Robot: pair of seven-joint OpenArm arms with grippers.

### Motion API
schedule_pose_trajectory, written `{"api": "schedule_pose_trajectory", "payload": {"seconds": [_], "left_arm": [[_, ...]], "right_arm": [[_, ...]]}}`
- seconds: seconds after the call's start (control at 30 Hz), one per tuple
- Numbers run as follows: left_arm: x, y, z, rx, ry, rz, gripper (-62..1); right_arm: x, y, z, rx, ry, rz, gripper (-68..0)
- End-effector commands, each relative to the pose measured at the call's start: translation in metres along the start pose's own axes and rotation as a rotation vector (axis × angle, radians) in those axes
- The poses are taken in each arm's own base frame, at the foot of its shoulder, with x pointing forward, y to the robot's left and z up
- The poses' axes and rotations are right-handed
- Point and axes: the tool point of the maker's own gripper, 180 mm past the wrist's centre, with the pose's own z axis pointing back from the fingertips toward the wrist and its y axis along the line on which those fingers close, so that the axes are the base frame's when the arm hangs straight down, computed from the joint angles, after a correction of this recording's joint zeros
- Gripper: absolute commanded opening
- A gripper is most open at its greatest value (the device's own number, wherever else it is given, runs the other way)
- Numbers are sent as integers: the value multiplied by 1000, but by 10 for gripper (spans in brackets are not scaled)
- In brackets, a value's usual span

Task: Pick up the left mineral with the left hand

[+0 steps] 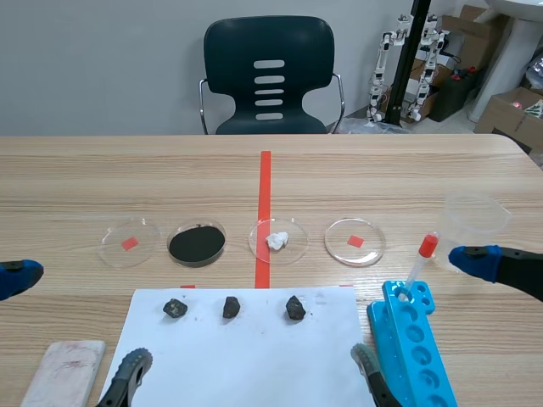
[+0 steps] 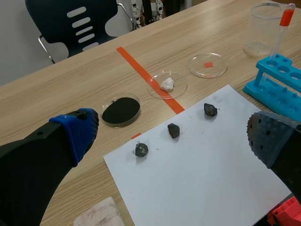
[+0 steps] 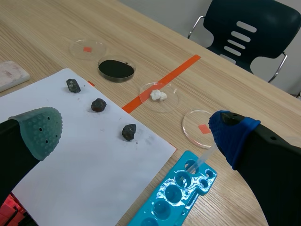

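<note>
Lower left of centre in the scene view, we see the left mineral lying on the white paper, our left gripper wide open and empty toward the lower left corner.

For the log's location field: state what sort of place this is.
Most likely a laboratory workbench for sample testing: a petri dish of black powder, a blue test-tube rack holding a pipette, and three dark mineral samples laid on white paper.
</note>
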Motion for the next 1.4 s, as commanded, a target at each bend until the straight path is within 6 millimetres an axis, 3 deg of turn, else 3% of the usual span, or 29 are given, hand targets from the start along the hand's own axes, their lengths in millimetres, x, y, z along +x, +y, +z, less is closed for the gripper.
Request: {"api": "schedule_pose_trajectory", "payload": {"seconds": [0.0, 0.93, 1.37], "left_arm": [[12, 0, -3, 3, -44, 2, 14], [11, 0, -3, 4, -36, 4, 14], [-47, 18, -31, 35, 319, 219, 14]], "right_arm": [[12, -4, -2, -12, -41, 7, 4], [12, -4, -2, -12, -41, 7, 4], [12, -4, -2, -12, -42, 7, 4]]}}
